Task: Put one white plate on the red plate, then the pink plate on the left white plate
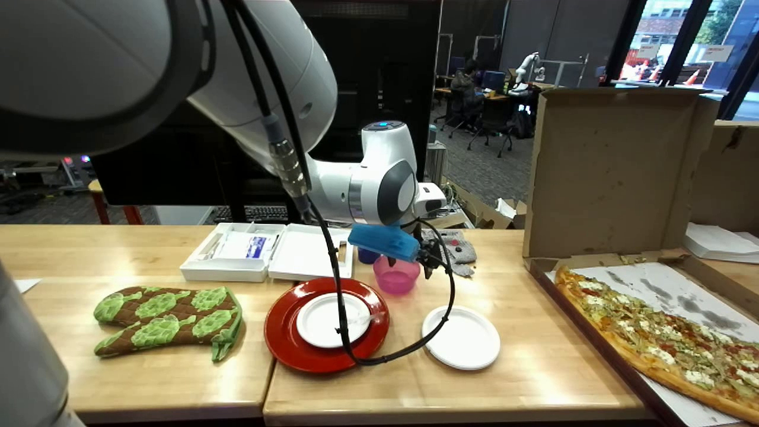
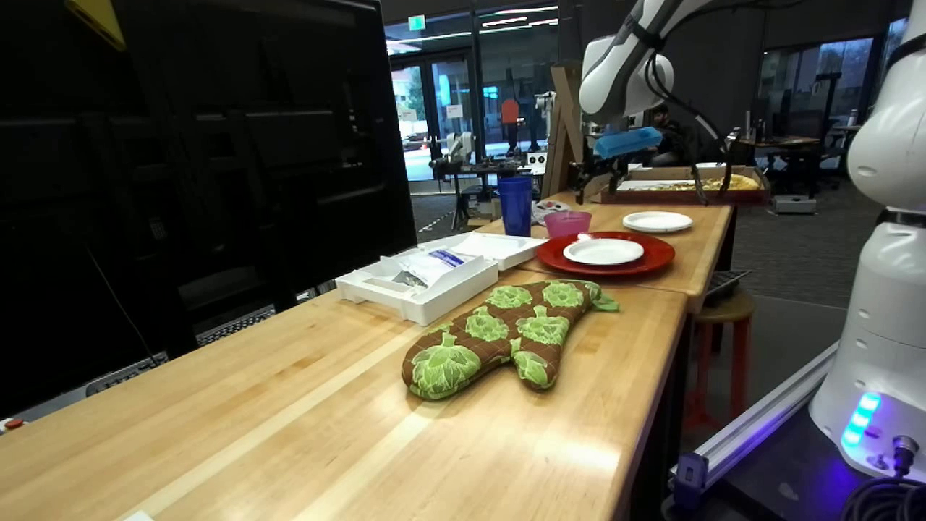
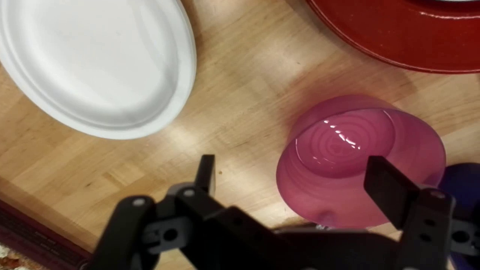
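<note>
A small white plate (image 1: 319, 321) (image 2: 604, 252) lies on the large red plate (image 1: 281, 335) (image 2: 660, 255). The red plate's edge shows at the top right of the wrist view (image 3: 405, 41). The other white plate (image 1: 465, 341) (image 2: 657, 221) (image 3: 93, 63) lies on the table beside it. The pink plate (image 1: 396, 281) (image 2: 568, 226) (image 3: 341, 150), a deep dish, stands upright behind the red plate. My gripper (image 1: 410, 268) (image 2: 597, 189) (image 3: 294, 168) is open and empty above the pink plate. In the wrist view one finger overlaps the pink dish and the other is over bare table.
A blue cup (image 1: 367, 255) (image 2: 515, 206) (image 3: 465, 187) stands close beside the pink plate. A grey cloth (image 1: 459, 249) lies behind. An open pizza box (image 1: 616, 178) is at one end. An open white case (image 1: 231, 252) and an oven mitt (image 1: 169, 320) lie on the other side.
</note>
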